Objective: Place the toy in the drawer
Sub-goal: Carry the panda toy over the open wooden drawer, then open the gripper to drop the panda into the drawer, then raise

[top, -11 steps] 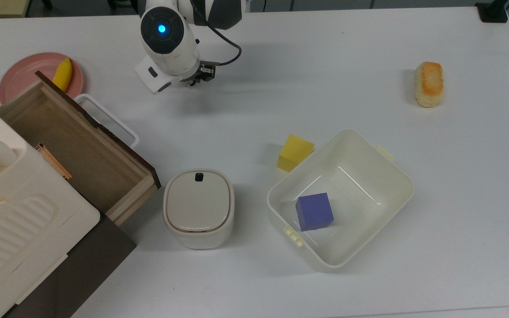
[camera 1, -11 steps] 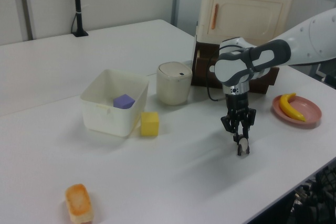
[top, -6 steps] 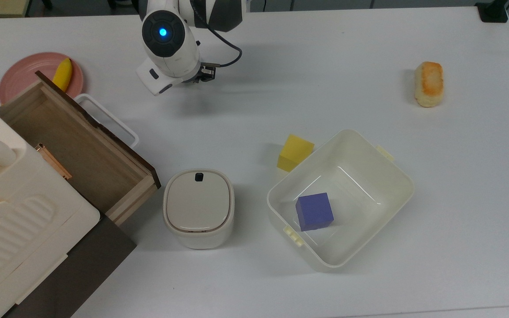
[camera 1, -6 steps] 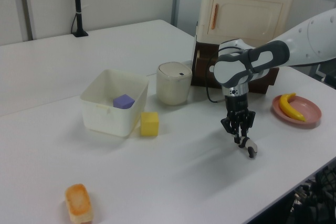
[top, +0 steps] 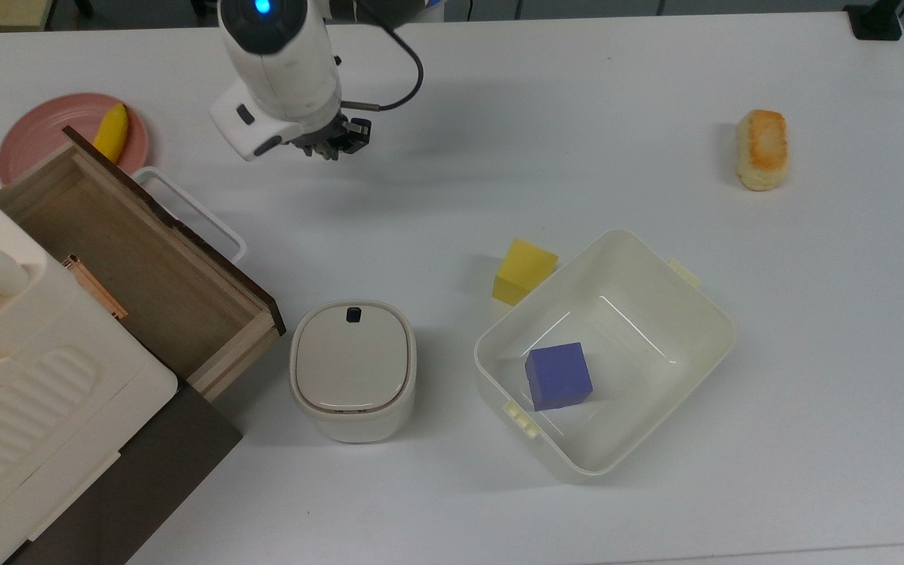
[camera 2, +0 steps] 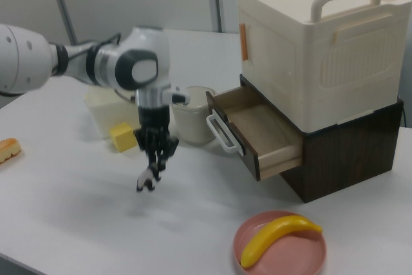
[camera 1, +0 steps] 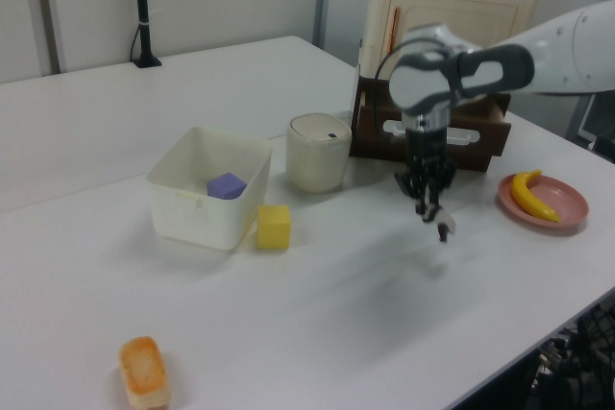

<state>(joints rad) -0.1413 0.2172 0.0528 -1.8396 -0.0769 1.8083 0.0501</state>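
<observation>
Black-and-white, the toy (camera 2: 145,180) hung pinched in the claw (camera 2: 152,170), clear above the white table (top: 577,118); picking up looked done, carrying and release remained. The open light-wood drawer (camera 2: 257,127) waited near, to the right view's right, under the cream cabinet (camera 2: 315,43), grey partition walls behind.

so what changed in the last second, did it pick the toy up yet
Yes. The end effector has risen off the table with the toy hanging from its tips, and has shifted toward the top view's left, nearer the open drawer. A second ago it was low, with the toy at the tabletop. The cubes, tub, bin, bread, banana and plate stayed put.
</observation>
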